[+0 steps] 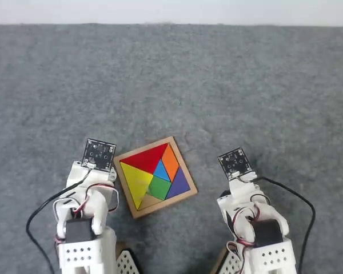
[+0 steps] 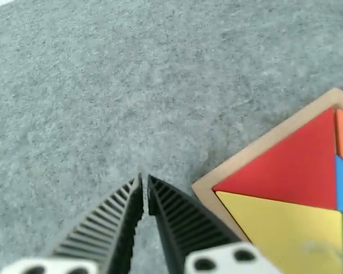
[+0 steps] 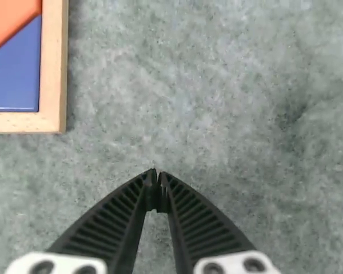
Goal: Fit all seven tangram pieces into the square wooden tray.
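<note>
The tray [image 1: 166, 204] lies on the table's [image 1: 217, 85] near part between the left arm [image 1: 86, 211] and the right arm [image 1: 254, 222], closer to the left, tangram pieces [image 1: 154, 174] inside it.

surface: grey carpet-like mat [image 1: 228, 80] | far edge: pale white strip [image 1: 171, 11] beyond the mat

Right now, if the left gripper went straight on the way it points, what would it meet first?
Probably just the grey carpet: the left gripper, shut, points past the wooden tray, which lies off to one side.
</note>
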Action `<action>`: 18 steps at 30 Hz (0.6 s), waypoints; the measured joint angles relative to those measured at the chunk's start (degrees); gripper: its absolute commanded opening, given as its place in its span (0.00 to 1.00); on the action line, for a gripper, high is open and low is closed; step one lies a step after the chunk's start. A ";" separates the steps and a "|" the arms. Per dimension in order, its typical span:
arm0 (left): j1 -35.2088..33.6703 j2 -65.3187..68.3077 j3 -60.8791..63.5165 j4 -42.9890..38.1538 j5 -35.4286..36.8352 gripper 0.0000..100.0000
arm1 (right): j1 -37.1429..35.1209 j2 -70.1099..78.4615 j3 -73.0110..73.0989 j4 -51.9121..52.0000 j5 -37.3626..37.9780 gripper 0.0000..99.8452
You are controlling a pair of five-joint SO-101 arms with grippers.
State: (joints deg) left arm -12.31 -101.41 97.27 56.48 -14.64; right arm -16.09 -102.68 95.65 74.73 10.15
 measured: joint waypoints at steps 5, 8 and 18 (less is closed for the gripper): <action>0.00 0.00 0.00 0.00 0.00 0.02 | 0.00 0.00 0.00 0.00 0.00 0.01; 0.44 0.00 0.00 1.49 0.00 0.02 | 0.00 0.00 0.00 0.00 0.00 0.01; 5.01 -1.14 0.00 15.47 0.00 0.01 | 0.00 0.00 0.00 0.00 0.00 0.01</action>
State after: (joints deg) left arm -7.30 -102.55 97.27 71.96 -14.64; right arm -16.09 -102.68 95.65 74.73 10.15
